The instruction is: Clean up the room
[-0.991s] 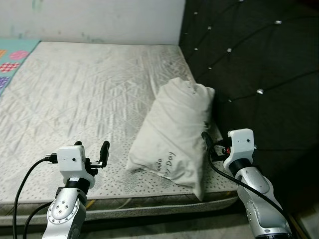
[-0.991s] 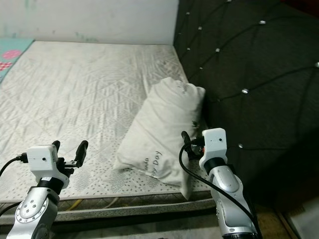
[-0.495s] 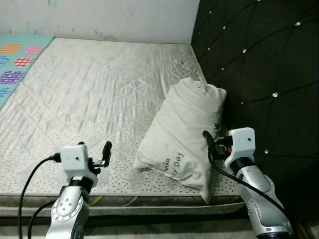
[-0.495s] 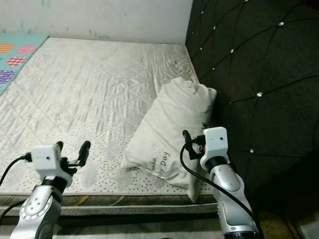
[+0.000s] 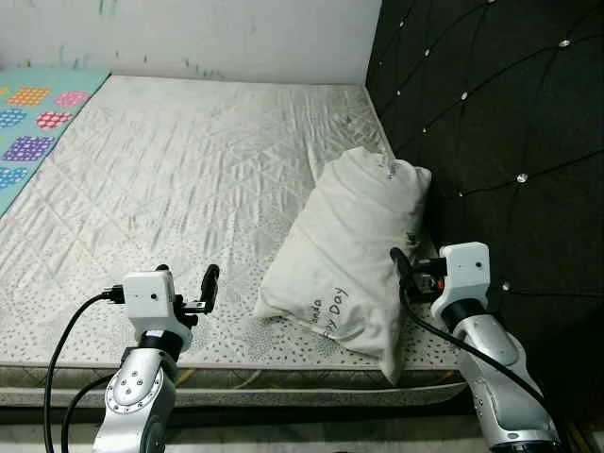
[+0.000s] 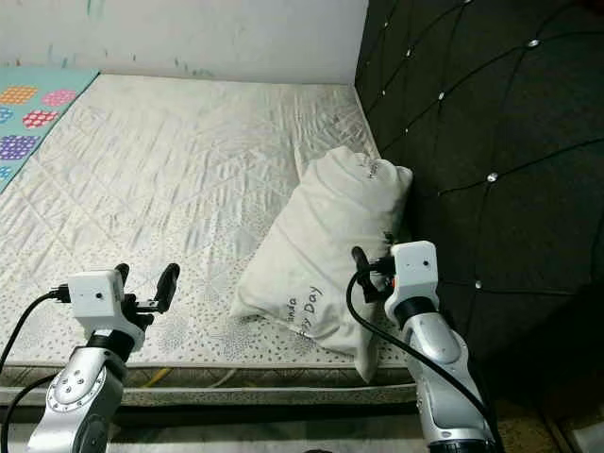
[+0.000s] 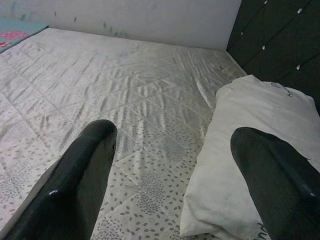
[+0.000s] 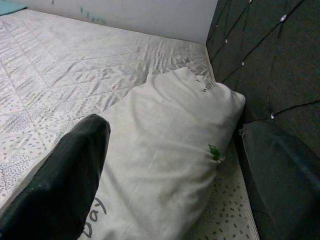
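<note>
1. One pillow (image 5: pixel 346 255) lies on the one bare quilted mattress (image 5: pixel 170 179), its long side running away from the robot and its far end leaning against the dark tufted headboard (image 5: pixel 491 123). One play mat (image 5: pixel 33 113), turquoise with coloured patches, lies on the mattress's far left part.

2. Two grippers are raised at the near edge of the mattress. The left gripper (image 5: pixel 187 287) hovers above the mattress, well to the left of the pillow and apart from it. In the left wrist view its two black fingers (image 7: pixel 80 175) are spread wide with mattress and part of the pillow seen between them, the pillow's near corner lying ahead beside the right-hand finger.

3. The right gripper (image 5: pixel 408 267) sits just beside the pillow's near right side, between pillow and headboard. In the right wrist view its two fingers (image 8: pixel 60 175) are spread wide: one stands before the pillow's cover, the other against the headboard. Whether either finger touches the pillow cannot be told.

4. Writing: near the pillow's near end, closest to the right gripper, dark letters read "Day", preceded by a partly folded word that seems to end in "nda". A second short word is printed near the far end by the headboard, too small to read. A small green mark (image 8: pixel 214 150) sits on the pillow's side ahead of the right gripper.

5. The headboard carries many small shiny studs where its diagonal seams cross.
</note>
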